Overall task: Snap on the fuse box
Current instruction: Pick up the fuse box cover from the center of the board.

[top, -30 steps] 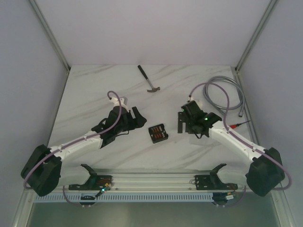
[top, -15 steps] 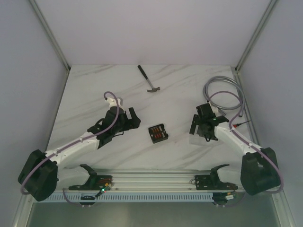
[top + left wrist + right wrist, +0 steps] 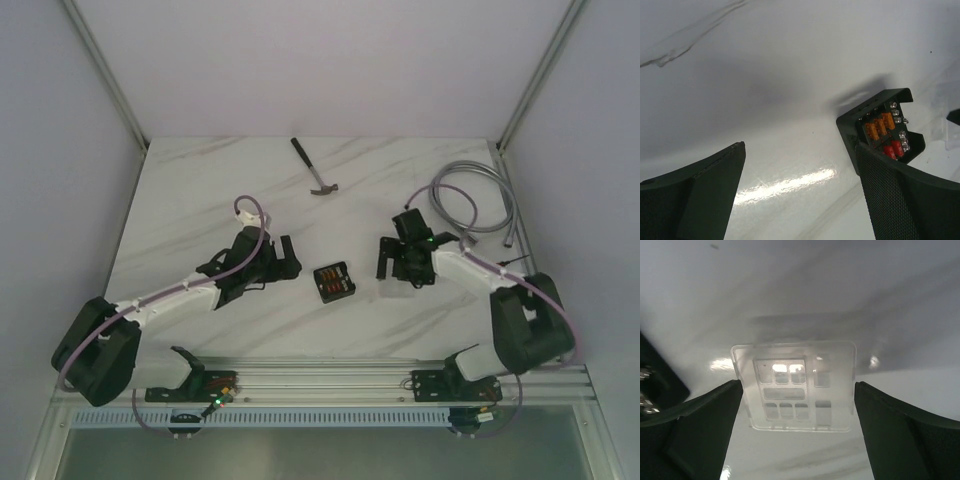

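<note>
From above, the fuse box (image 3: 333, 281) lies on the table (image 3: 190, 200) between the left gripper (image 3: 289, 256) and right gripper (image 3: 392, 264), both spread wide and empty. Left wrist: the fuse box sits just beyond one jaw. Right wrist: a clear cover (image 3: 797, 386) lies flat below the spread jaws.

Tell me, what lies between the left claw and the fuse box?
Nothing: only bare table separates the open left claw from the fuse box. The top view shows this, and the left wrist view agrees.
</note>
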Robot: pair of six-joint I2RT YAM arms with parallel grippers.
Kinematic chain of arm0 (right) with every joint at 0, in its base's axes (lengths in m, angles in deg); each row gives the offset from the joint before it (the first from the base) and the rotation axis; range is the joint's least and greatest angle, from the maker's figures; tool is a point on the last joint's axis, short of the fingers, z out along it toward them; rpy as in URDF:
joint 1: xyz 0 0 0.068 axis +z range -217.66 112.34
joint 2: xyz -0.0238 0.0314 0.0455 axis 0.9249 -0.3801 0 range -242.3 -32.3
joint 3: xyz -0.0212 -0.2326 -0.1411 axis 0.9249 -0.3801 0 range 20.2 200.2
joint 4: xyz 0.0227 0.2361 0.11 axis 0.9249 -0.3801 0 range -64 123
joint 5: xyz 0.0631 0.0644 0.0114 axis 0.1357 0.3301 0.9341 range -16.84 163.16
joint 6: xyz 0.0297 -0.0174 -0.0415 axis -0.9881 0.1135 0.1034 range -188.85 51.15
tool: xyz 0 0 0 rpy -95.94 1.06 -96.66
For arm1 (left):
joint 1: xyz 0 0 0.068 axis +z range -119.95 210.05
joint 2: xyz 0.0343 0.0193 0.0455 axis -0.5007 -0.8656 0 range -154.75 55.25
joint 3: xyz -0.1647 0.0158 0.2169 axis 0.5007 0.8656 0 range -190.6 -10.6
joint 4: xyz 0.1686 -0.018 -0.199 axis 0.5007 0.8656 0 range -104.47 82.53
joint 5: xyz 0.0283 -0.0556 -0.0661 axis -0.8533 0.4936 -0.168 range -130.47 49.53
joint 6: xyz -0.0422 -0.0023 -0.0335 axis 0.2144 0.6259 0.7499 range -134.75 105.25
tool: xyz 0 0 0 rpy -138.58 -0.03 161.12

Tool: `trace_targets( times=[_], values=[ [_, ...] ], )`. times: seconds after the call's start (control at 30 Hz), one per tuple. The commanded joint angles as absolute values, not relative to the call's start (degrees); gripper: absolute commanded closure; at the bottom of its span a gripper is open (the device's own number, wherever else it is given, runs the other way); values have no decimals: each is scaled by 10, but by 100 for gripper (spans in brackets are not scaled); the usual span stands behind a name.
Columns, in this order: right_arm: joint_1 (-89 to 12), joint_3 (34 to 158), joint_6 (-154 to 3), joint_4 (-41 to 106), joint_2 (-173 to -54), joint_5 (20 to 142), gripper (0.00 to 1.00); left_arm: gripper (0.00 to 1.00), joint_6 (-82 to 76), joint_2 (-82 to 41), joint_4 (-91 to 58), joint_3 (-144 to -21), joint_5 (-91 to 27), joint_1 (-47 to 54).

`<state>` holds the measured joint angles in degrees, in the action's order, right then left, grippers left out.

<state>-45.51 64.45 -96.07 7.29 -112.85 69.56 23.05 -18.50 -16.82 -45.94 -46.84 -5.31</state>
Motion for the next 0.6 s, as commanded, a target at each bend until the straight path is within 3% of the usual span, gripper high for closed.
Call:
trace_targets(
  times=[0.0,0.33,0.47,0.57],
  values=[
    [-413,717,-924,92,-1187,718,0,0,205,-196,-182,-481,-436,-52],
    [-397,734,-887,108,-1144,702,0,0,133,-223,-190,-539,-470,-128],
    [-430,693,-893,129,-1086,666,0,14,74,-269,-188,-597,-491,-173],
    [-467,645,-912,157,-1029,660,0,3,12,-313,-187,-650,-486,-203]
  ],
)
